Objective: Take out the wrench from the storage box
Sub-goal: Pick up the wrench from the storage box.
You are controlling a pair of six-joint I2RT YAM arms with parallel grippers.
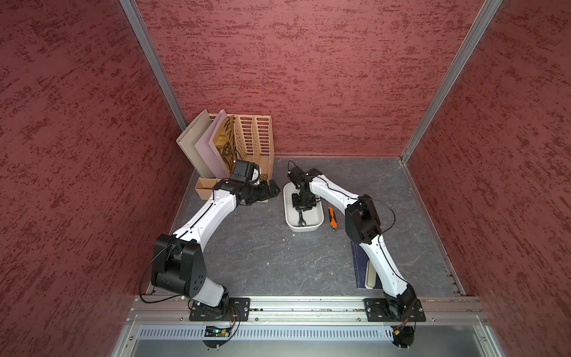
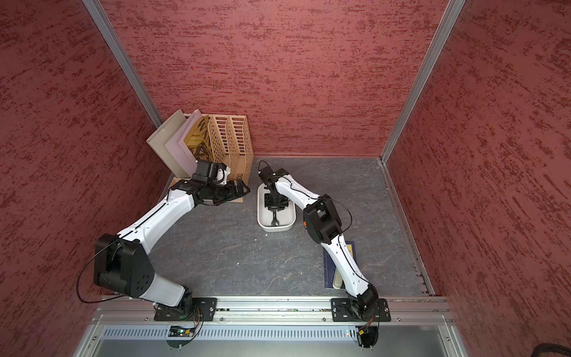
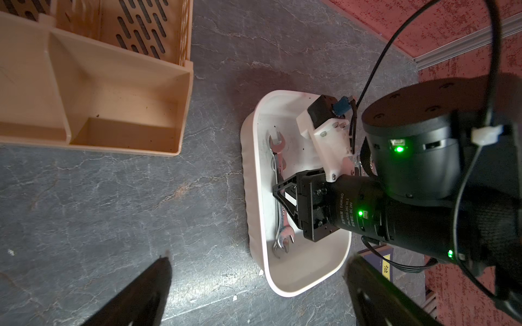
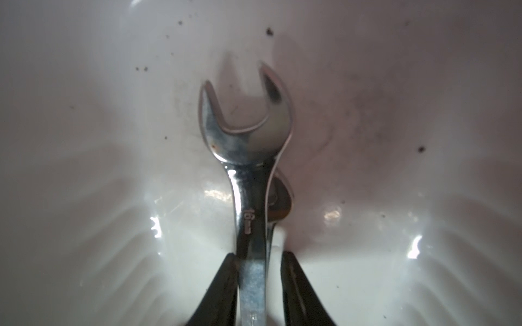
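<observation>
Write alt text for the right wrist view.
A silver open-end wrench lies in the white storage box, its shank between the right gripper's dark fingers, with a gap on one side. A second wrench is partly hidden behind it.

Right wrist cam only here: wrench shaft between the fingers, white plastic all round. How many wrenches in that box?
Observer: Two wrenches, overlapping lengthwise in the storage box.
Operator: Left gripper in the way?
Observer: No, it hangs open outside the box, on the tan file rack side.
Operator: Anything lying beside the box?
Observer: An orange utility knife, on the side away from the rack.
</observation>
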